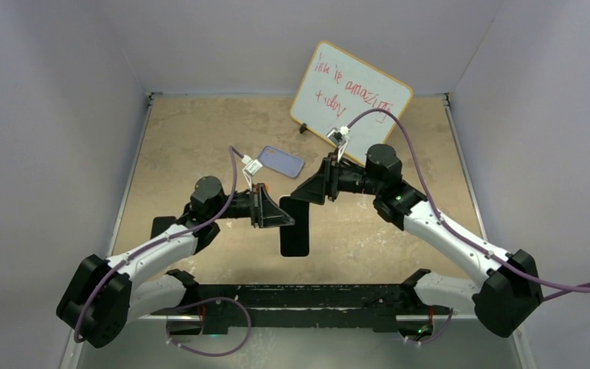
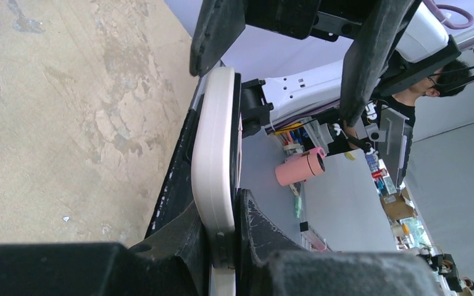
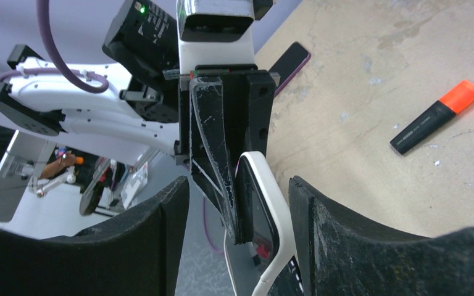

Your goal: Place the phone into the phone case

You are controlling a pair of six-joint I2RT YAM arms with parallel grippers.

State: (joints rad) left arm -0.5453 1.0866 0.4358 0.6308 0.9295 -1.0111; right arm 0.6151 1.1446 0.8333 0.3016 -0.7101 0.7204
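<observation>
Item, phone [image 1: 294, 231]: a black-screened slab with a pale edge, being carried off the tabletop [image 1: 200, 146] between the two arms, its length running toward the near edge in the overhead view. Item, left gripper [image 1: 273, 214]: its jaws are clamping the phone across its thickness, one black pad pressing on each flat face near the middle of its long side, as the left wrist view is showing edge-on. Item, right gripper [image 1: 313, 188]: its jaws are standing spread and straddling the phone's far end. In the right wrist view a gap is showing between the phone and each of the fingers [image 3: 345, 246], so this gripper is grasping nothing. Item, phone case [image 1: 281, 161]: a lavender-blue shell lying flat on the tabletop just beyond the left gripper, sitting apart from the phone. Item, whiteboard [image 1: 351, 91]: white with red writing, standing tilted at the far side of the tabletop, beyond the right arm. Item, marker [image 3: 435, 117]: black with an orange cap, lying on the tabletop and showing to the right of the grippers in the right wrist view, touching neither of them.
</observation>
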